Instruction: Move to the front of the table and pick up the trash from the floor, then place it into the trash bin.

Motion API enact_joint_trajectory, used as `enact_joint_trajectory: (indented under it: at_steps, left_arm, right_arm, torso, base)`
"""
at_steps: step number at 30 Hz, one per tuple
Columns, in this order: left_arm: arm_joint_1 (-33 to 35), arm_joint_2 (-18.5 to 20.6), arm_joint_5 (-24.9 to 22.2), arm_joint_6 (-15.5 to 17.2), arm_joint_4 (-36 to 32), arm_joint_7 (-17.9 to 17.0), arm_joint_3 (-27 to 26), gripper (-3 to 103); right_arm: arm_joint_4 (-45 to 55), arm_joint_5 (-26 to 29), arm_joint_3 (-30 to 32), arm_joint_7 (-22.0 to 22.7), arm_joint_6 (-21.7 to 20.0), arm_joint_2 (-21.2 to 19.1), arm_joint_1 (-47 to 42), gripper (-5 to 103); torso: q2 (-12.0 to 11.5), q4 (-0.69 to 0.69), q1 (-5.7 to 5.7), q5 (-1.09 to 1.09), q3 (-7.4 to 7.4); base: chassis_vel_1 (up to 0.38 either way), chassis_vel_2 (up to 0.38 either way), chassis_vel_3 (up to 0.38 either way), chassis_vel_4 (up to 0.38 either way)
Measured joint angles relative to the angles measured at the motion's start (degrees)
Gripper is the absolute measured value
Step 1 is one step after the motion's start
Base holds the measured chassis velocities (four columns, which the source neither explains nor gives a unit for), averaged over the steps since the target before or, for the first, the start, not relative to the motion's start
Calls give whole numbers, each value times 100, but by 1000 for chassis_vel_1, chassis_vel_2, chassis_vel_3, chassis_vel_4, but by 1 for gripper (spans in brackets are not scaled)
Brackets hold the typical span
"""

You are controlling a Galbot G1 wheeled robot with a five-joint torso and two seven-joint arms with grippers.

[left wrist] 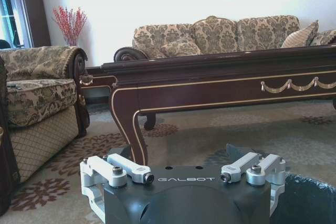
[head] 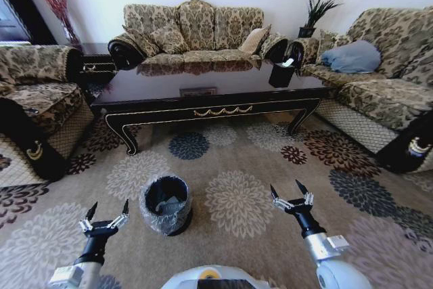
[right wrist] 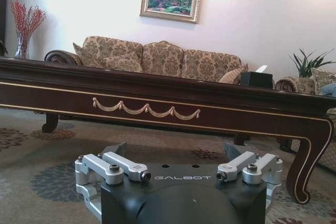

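Observation:
The dark brown table point(head: 210, 103) stands across the carpet ahead, its gold-scrolled apron facing me. On the patterned floor point(head: 237, 160) between the table and me sits the round black trash bin point(head: 166, 204), lined with a clear bag. A pale shape lies inside it, and I cannot tell what it is. No loose trash is in view on the carpet. My left gripper point(head: 108, 209) hovers open and empty just left of the bin. My right gripper point(head: 286, 189) hovers open and empty to the bin's right. The left wrist view has the bin's rim point(left wrist: 310, 203) close by and the table's leg point(left wrist: 137, 129).
An armchair point(head: 34, 93) flanks the table on the left, a sofa point(head: 196, 32) stands behind it, and another sofa point(head: 385, 79) runs along the right. A black tissue box point(head: 281, 74) sits on the table's right end. Open carpet lies between the table and me.

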Motion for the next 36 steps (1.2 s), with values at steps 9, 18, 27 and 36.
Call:
enact_joint_trajectory:
  at_steps: [9, 18, 27, 36]
  left_arm:
    - [-3, 3, -5, 6, -5, -3, -1, 100]
    - [-3, 3, -8, 11, -6, -6, -2, 100]
    - [-4, 3, -8, 14, -6, -10, -2, 100]
    - [-4, 3, -9, 14, -7, -10, -2, 100]
  right_arm:
    - [5, 4, 0, 0, -4, -3, 0, 100]
    - [9, 8, -1, 2, -8, -4, 0, 100]
    - [10, 8, -1, 4, -11, -4, 0, 100]
    - [10, 9, -1, 5, -11, -4, 0, 100]
  torso:
    - [0, 0, 0, 0, 0]
    - [0, 0, 0, 0, 0]
    - [0, 0, 0, 0, 0]
    - [0, 0, 0, 0, 0]
  base:
    - [0, 0, 0, 0]
    - [42, -47, -40, 43]
    - [110, -123, -107, 122]
    - [138, -138, -140, 130]
